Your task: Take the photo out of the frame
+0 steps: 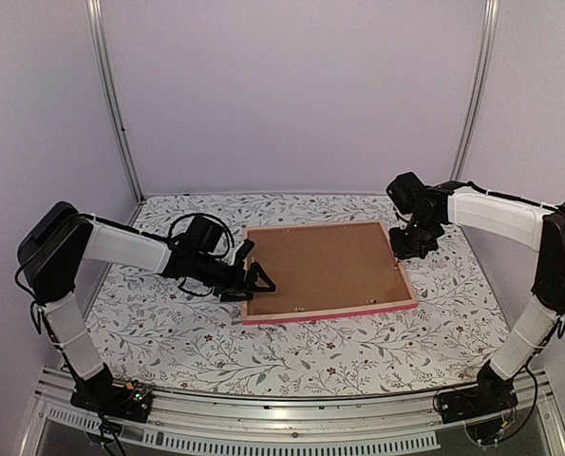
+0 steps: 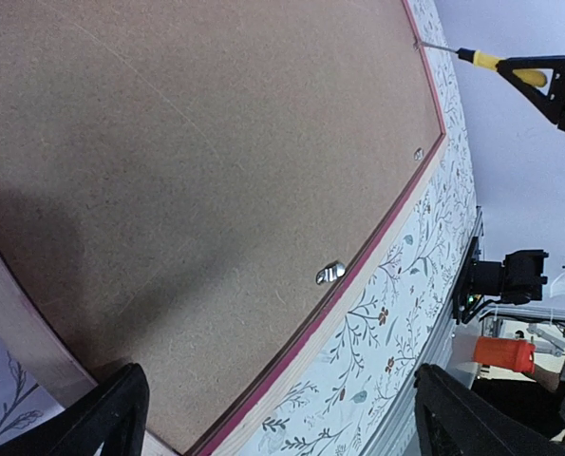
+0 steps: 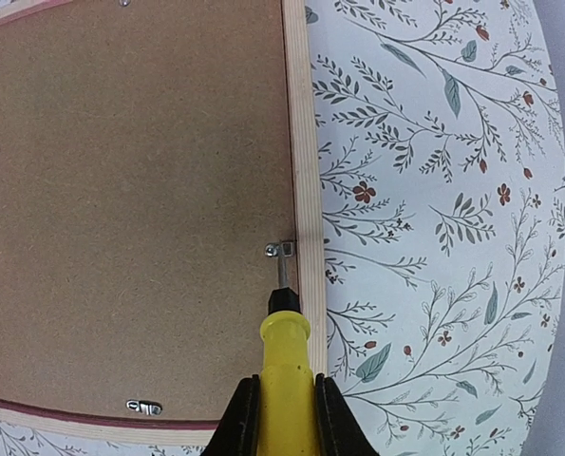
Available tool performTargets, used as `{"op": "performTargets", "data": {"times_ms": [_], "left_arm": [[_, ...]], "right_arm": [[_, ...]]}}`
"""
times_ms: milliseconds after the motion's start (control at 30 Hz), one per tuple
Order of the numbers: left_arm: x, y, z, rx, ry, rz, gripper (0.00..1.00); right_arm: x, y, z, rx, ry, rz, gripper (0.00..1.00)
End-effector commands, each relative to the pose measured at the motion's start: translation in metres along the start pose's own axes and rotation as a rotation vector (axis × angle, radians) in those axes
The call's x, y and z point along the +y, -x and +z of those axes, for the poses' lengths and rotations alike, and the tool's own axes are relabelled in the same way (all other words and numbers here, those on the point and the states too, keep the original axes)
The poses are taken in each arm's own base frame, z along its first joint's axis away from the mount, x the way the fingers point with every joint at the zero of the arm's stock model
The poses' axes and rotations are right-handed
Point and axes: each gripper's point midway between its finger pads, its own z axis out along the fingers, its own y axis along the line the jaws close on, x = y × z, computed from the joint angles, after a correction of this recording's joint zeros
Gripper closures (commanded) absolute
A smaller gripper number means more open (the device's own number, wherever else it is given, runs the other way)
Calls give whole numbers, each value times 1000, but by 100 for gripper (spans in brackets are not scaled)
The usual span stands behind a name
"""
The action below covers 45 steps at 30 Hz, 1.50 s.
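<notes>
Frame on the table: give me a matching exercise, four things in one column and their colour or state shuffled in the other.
Column one:
1. screwdriver
2. left gripper
3. backing board
4. frame

Column two:
A. plain brown, facing up
B. pink rim
C. open
D. yellow handle, held in the right gripper

Pairs: 1-D, 2-C, 3-A, 4-B
</notes>
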Motion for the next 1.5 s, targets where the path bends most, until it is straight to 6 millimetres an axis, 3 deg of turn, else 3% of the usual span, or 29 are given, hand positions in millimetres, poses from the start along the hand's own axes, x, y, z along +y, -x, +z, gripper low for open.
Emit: {"op": "performTargets", "data": {"times_ms": [0, 633, 1100, 1467], "left_arm": [[8, -4, -5, 7, 30, -7, 1], [9, -7, -4, 9, 27, -9, 1], [9, -7, -3, 10, 25, -11, 1], [9, -7, -3, 12, 23, -11, 1]], "right_arm": [[-3, 14, -6, -34, -11, 7, 100], [-4, -1, 17, 26, -43, -30, 100], [-1, -31, 6, 162, 12, -103, 100], [1, -36, -12, 178, 54, -114, 100]]}}
